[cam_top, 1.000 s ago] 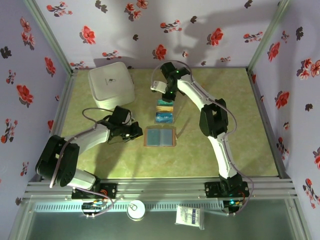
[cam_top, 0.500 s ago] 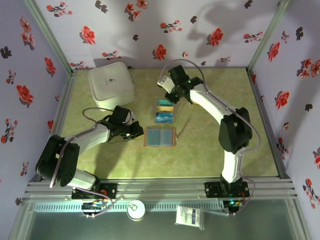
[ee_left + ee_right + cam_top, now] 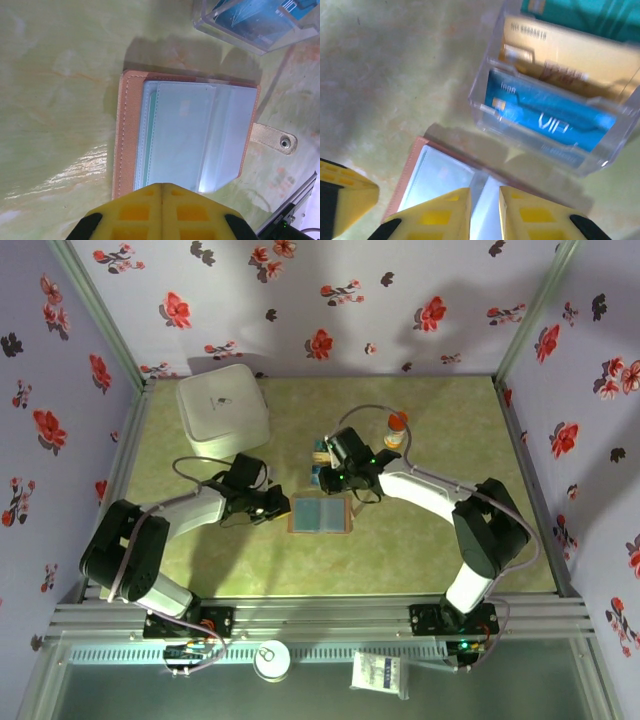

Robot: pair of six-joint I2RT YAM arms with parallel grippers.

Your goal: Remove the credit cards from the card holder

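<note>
The tan card holder point(image 3: 322, 516) point(image 3: 200, 130) point(image 3: 435, 175) lies open on the green table, its clear blue-grey pockets facing up. A thin teal-green edge point(image 3: 148, 145) shows inside its left pocket. My left gripper point(image 3: 278, 506) point(image 3: 161, 186) is shut, with its yellow tip at the holder's left edge. Just above the holder's middle fold, my right gripper point(image 3: 334, 488) point(image 3: 485, 195) is open by a narrow gap, with nothing between its fingers. Behind the holder, a blue card point(image 3: 555, 117) point(image 3: 255, 15), a gold card point(image 3: 560, 47) and a teal card point(image 3: 590, 15) stand in a clear plastic box point(image 3: 540, 145) point(image 3: 320, 451).
A big white square container point(image 3: 222, 408) stands at the back left. A small orange-topped item point(image 3: 397, 423) sits at the back, right of the clear box. Metal frame rails and flowered walls close in the table on three sides.
My right arm has swung from the back, by the clear box, forward over the card holder, uncovering the orange-topped item. The left gripper has stayed at the holder's edge.
</note>
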